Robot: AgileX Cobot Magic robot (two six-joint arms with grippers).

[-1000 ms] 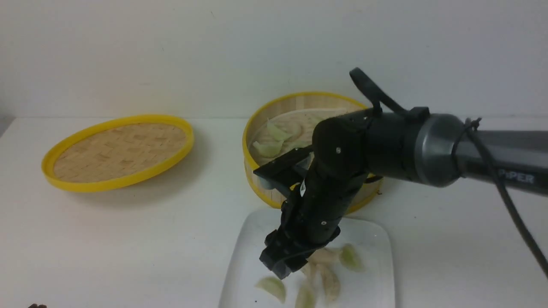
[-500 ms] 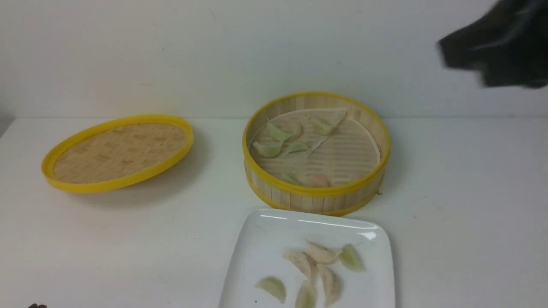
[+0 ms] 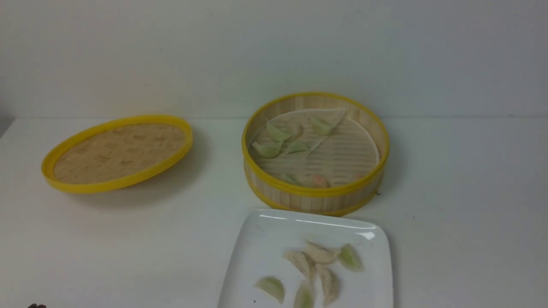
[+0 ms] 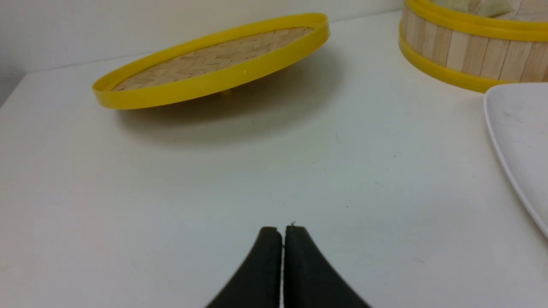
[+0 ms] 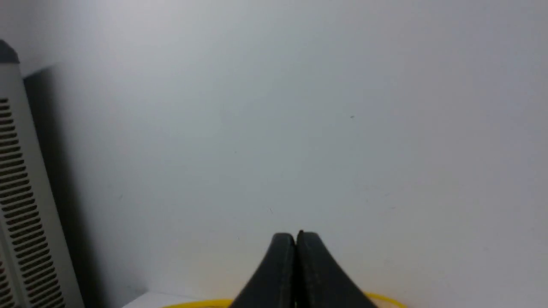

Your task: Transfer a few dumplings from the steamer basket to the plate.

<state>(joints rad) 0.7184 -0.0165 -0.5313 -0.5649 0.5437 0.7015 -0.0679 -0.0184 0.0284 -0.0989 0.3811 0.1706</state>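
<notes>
The steamer basket [image 3: 274, 194] stands at the table's middle back with several dumplings [image 3: 268, 149] on its liner. The white plate [image 3: 265, 239] lies in front of it and holds several dumplings [image 3: 321, 253]. Neither arm shows in the front view. My left gripper [image 4: 282, 231] is shut and empty, low over bare table, with the basket wall [image 4: 466, 51] and the plate edge [image 4: 513, 141] ahead of it to one side. My right gripper [image 5: 295, 236] is shut and empty, facing the wall, with the yellow rims of the lid and the basket below it.
The flat woven lid [image 3: 117, 152] with a yellow rim lies tilted at the back left, also in the left wrist view [image 4: 214, 60]. A grey slotted appliance [image 5: 21, 201] stands against the wall in the right wrist view.
My right arm was over the plate one second ago. It has lifted up and away to the right and has left the front view. The dumplings on the plate lie uncovered.
</notes>
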